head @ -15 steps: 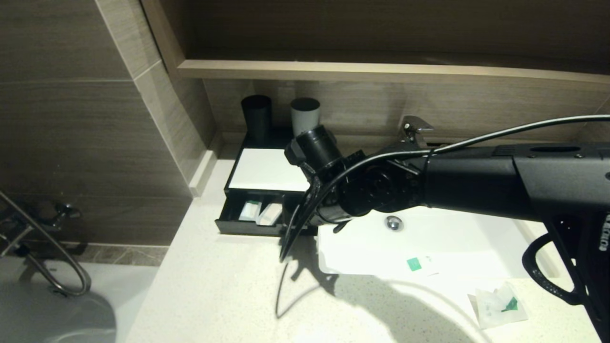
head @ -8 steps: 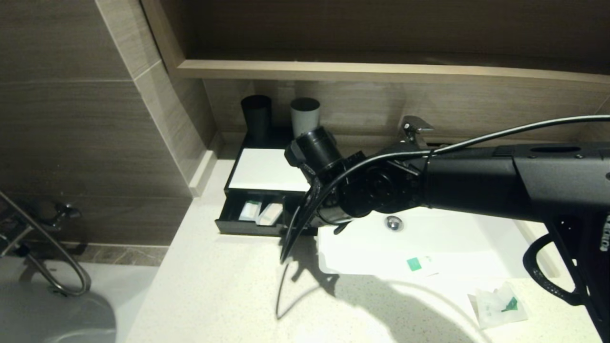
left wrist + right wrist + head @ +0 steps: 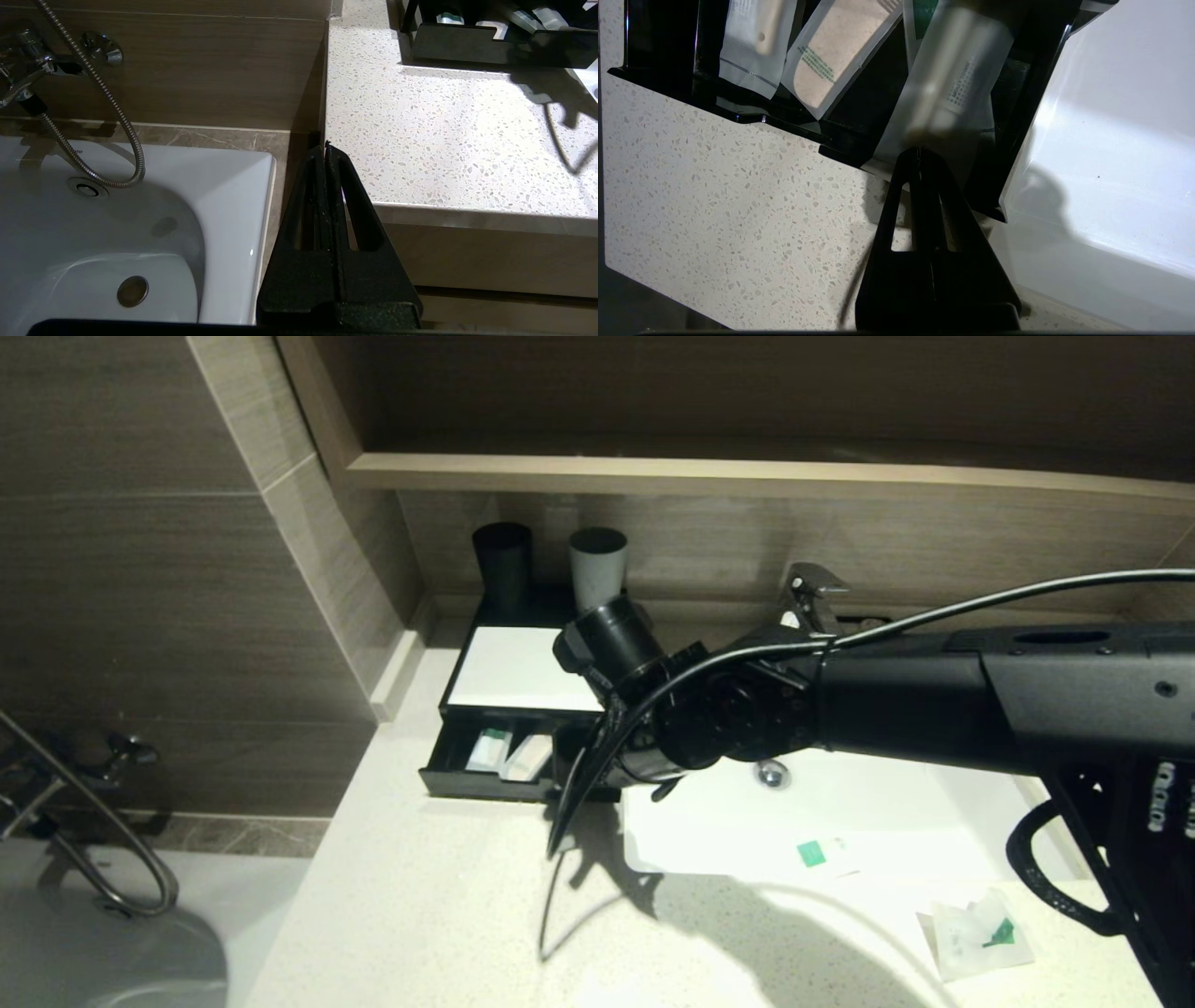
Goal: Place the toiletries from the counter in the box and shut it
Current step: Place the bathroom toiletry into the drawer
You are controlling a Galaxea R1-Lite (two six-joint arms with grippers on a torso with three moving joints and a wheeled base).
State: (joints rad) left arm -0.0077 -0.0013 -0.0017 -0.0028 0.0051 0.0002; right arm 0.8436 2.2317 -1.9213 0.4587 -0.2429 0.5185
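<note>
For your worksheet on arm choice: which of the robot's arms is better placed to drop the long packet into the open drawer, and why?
Right. The right gripper is shut on the long packet, whose far end lies over the open drawer. The left gripper hangs empty off the counter edge, above the bathtub.

From my seat, the box [image 3: 523, 668] sits at the counter's [image 3: 420, 905] back left corner, against the wall, with two cups [image 3: 551, 565] standing side by side on the back of its top. Its drawer [image 3: 457, 782] is pulled out toward the front edge, and two packets [image 3: 509, 753] lie side by side in it. In the right wrist view a third packet [image 3: 945, 84] is over the drawer's right end, held in my right gripper [image 3: 919, 151]. The basin [image 3: 840, 812] lies right of the box (touching or not, I cannot tell). One packet [image 3: 826, 854] rests at the basin's front rim; another [image 3: 976, 933] lies near the counter's front right corner.
</note>
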